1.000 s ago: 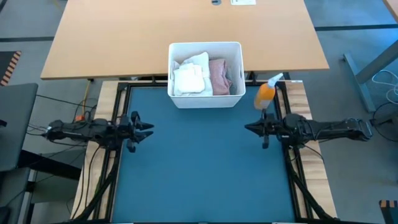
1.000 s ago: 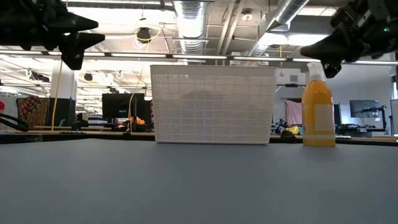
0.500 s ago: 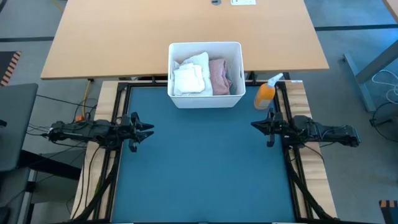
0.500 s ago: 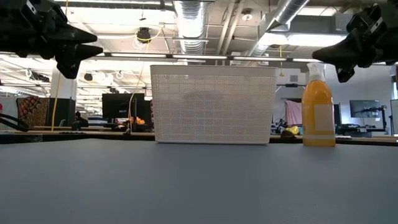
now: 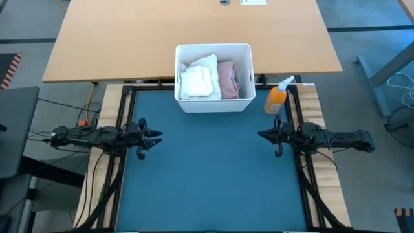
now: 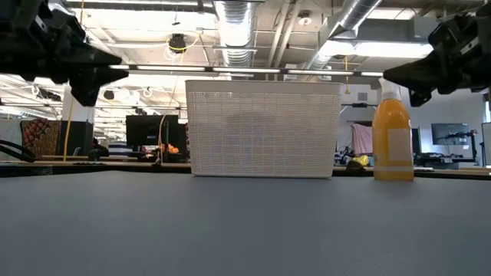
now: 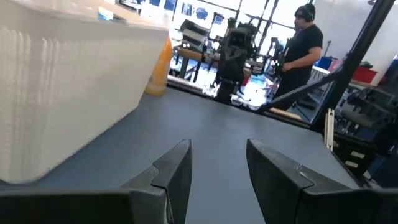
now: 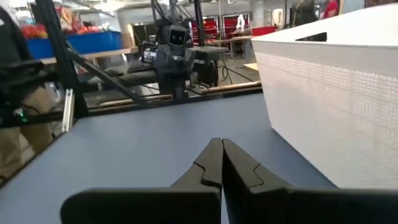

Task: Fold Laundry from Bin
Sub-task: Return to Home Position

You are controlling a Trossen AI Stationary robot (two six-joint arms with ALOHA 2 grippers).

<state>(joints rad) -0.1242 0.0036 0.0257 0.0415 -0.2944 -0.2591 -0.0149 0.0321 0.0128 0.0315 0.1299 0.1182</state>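
The white bin [image 5: 213, 77] stands at the mat's far edge, and the low view shows its meshed wall [image 6: 263, 129]. Inside it lie folded white cloth [image 5: 197, 79] and a dusty pink garment [image 5: 228, 80]. My left gripper [image 5: 157, 136] hovers open above the mat's left edge, fingers level and pointing toward the right, with nothing between them [image 7: 217, 168]. My right gripper [image 5: 261, 135] hovers shut above the mat's right edge, pointing toward the left [image 8: 221, 155]. Both are well short of the bin.
An orange spray bottle [image 5: 277, 97] stands just right of the bin, close to my right gripper. The teal-blue mat [image 5: 210, 175] spreads between the arms. A tan table [image 5: 129, 39] lies beyond the bin. A person [image 7: 303, 46] stands in the room behind.
Both grippers have sunk a little toward the mat, staying level. The right arm has also drawn back slightly toward the table's right edge. The bin and laundry have not moved.
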